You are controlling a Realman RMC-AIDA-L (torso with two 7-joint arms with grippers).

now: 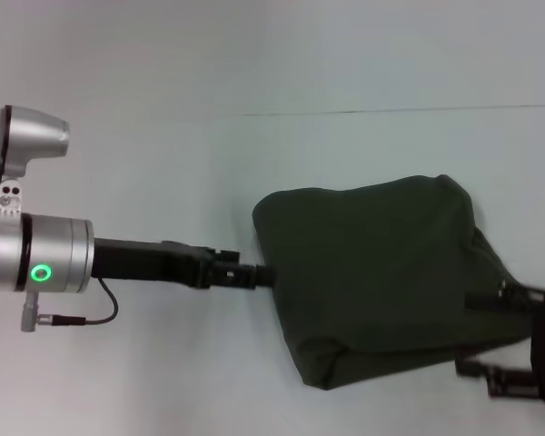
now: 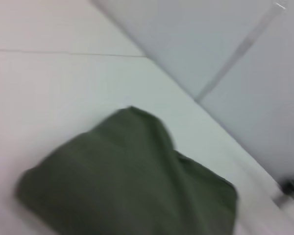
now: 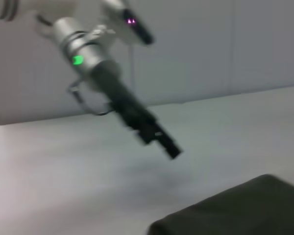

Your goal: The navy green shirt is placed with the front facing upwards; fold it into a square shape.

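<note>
Pale white table (image 1: 163, 363), holding the navy green shirt (image 1: 372, 282) folded into a lump, right of middle. Left gripper (image 1: 265, 275) at its left edge, right gripper (image 1: 513, 345) at its right; both holding nothing, the right open; whether the left is open, cannot tell. Best to pull edges even, slowly.

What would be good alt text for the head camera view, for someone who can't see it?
A dark green shirt lies folded into a rough block on a pale table, its lettering hidden. The left gripper reaches its left edge; the right gripper is at its right side.
</note>
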